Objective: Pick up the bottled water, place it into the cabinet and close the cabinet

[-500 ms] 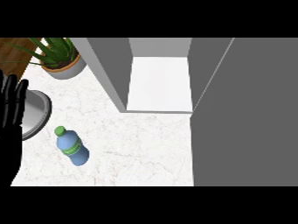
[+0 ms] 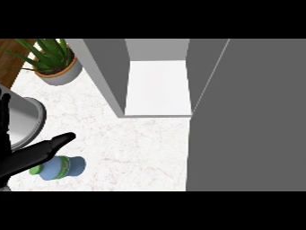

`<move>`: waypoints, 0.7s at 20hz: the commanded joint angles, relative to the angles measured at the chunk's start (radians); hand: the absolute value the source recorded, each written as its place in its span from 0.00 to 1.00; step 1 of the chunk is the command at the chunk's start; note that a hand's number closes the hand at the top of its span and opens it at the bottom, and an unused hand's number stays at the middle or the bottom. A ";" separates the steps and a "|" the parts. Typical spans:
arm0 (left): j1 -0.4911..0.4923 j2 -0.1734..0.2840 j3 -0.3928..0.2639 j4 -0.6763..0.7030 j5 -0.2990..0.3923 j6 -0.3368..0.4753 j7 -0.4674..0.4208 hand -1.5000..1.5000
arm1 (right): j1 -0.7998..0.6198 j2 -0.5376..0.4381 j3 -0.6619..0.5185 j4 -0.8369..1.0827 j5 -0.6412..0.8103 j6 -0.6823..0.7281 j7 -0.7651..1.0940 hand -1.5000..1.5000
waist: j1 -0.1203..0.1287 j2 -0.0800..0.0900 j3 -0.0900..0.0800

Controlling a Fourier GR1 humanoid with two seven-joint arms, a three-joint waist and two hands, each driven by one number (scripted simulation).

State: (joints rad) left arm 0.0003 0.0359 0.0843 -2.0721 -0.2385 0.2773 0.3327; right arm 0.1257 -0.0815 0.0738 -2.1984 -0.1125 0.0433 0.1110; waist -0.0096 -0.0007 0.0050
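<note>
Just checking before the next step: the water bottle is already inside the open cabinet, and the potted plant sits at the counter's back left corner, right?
Not quite. The head view shows the bottle on the counter, outside the open cabinet. The potted plant part is right.

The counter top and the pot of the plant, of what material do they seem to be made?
The white counter top looks like polished marble or a stone imitation: faint pinkish veins run across a pale, smooth surface. The round grey pot of the green spiky plant looks like matte ceramic or concrete, plain grey with a tan rim; which of these cannot be told.
</note>
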 commanded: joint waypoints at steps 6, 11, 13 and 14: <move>-0.004 -0.035 -0.248 -0.108 -0.320 0.214 0.421 0.00 | 0.263 -0.028 0.044 -0.253 -0.097 0.057 0.126 0.00 | -0.005 -0.004 -0.004; -0.071 -0.036 -0.367 -0.056 -0.498 0.316 0.575 0.00 | 0.365 -0.001 0.095 -0.308 -0.061 0.069 0.095 0.00 | -0.005 -0.003 -0.004; -0.017 -0.036 -0.398 -0.104 -0.543 0.315 0.613 0.00 | 0.411 0.004 0.116 -0.340 -0.048 0.070 0.081 0.00 | -0.002 -0.004 -0.004; 0.018 -0.036 -0.402 -0.143 -0.553 0.281 0.596 0.00 | 0.369 0.017 0.134 -0.328 -0.021 0.038 0.110 0.00 | 0.004 -0.003 -0.005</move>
State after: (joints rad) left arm -0.0196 0.0014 -0.2605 -2.1731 -0.7069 0.5480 0.8575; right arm 0.4341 -0.0812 0.1668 -2.4216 -0.1737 0.0962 0.1935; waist -0.0107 -0.0038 0.0011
